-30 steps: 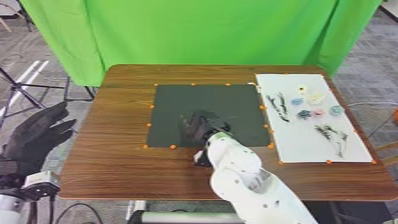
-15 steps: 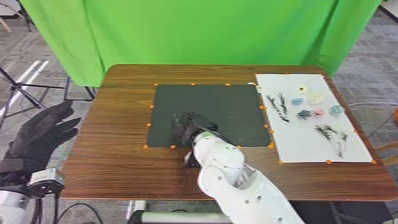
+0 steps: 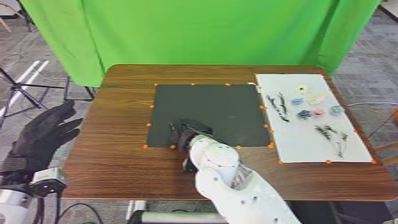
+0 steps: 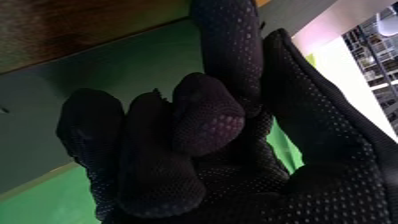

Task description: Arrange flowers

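Observation:
In the head view, my right hand [image 3: 191, 131] is low over the front-left part of the dark mat [image 3: 209, 100]. Its fingers are curled in the right wrist view, where the hand [image 4: 240, 175] has its thumb close beside one straighter finger; I see nothing held. My left hand [image 3: 40, 132] hangs off the table's left edge, fingers straight. On the white sheet [image 3: 298, 145] lie a pale yellow flower [image 3: 303, 89], a cream flower [image 3: 315, 98], a blue one [image 3: 297, 101], a teal one [image 3: 336, 109], a pink one [image 3: 319, 113], a dark teal one [image 3: 305, 114], dark twigs [image 3: 282, 108] and leafy stems [image 3: 334, 138].
Small orange markers line the edges of the mat and the sheet. The brown wooden table [image 3: 120, 165] extends around them, and a green curtain [image 3: 204, 32] hangs behind its far edge.
My right hand has moved left and somewhat back toward the robot over the mat. The left hand has barely shifted. The flowers and stems on the sheet lie as before.

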Motion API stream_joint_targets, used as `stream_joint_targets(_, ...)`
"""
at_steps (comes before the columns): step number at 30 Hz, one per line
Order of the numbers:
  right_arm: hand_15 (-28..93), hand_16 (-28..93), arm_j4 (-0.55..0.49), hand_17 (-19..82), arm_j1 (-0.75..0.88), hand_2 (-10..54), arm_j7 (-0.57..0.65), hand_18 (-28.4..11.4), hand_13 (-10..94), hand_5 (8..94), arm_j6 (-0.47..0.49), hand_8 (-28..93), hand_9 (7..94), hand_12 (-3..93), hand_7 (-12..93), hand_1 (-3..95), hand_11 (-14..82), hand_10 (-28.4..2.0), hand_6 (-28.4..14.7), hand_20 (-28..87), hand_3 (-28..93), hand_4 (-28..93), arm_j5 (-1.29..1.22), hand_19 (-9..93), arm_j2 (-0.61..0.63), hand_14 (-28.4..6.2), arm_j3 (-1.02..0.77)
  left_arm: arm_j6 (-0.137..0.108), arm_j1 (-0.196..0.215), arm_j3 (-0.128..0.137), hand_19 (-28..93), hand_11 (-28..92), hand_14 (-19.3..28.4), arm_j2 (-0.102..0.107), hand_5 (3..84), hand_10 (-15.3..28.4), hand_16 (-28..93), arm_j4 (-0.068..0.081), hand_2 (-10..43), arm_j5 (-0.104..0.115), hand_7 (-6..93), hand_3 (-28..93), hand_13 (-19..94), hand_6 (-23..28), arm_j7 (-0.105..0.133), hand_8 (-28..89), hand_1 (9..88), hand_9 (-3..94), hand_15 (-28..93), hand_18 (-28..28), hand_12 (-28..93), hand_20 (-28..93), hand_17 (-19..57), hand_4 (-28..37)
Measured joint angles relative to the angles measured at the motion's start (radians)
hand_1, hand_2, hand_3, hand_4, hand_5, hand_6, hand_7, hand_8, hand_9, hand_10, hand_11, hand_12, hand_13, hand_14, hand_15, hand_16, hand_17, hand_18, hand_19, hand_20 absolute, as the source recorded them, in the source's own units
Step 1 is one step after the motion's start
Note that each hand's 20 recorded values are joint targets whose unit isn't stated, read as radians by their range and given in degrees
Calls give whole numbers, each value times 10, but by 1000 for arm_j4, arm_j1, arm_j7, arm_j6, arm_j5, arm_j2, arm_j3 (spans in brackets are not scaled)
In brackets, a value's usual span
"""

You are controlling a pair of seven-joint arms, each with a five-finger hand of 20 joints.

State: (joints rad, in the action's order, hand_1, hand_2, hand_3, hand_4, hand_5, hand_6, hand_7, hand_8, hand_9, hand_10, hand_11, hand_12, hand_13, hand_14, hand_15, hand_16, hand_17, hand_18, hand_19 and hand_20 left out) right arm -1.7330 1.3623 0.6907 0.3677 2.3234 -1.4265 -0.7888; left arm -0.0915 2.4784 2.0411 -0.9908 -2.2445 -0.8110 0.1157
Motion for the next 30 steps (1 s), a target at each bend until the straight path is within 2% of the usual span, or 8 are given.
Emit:
stream_joint_targets(4,824,390,2,494,0,56,0,-237,848,898,4,-50,897,473,411,264,584,-91,13,673,772,-238,-5,932,-4,-86,1,0,-1,-1,413,214,131,0,275,100,25,1,-51,0,239,703,196,16,-4,-122,273,218,294,192,176,94,-87,-250)
stream_joint_targets(8,819,392,8,493,0,116,1,-240,846,899,4,-50,896,474,403,215,577,-93,10,673,748,-259,-24,932,-5,-89,0,0,-2,-3,413,214,131,2,274,100,25,1,-51,0,240,704,196,15,-6,-122,273,218,294,192,176,94,-87,-249)
stream_joint_targets(11,815,393,7,487,-3,134,2,-241,841,892,-1,-51,890,474,396,201,573,-97,5,673,745,-264,-60,932,-8,-91,-6,0,-4,-6,413,214,131,5,275,100,25,4,-50,0,240,705,197,16,-6,-122,273,218,295,192,176,94,-87,-250)
stream_joint_targets(20,823,398,6,446,-9,122,-2,-240,803,855,-20,-53,850,486,407,204,588,-110,-2,660,752,-251,-84,932,-3,-101,3,0,-13,-14,414,216,131,9,274,100,24,7,-46,0,241,703,196,15,-7,-123,276,218,296,192,177,94,-87,-250)
stream_joint_targets(30,802,382,-19,418,-9,127,-3,-237,775,823,-60,-71,821,459,379,203,557,-122,-16,633,750,-245,-94,932,48,-107,-13,-2,7,-5,415,219,131,-9,276,100,23,3,-47,0,239,706,197,16,4,-122,275,218,299,193,175,93,-88,-251)
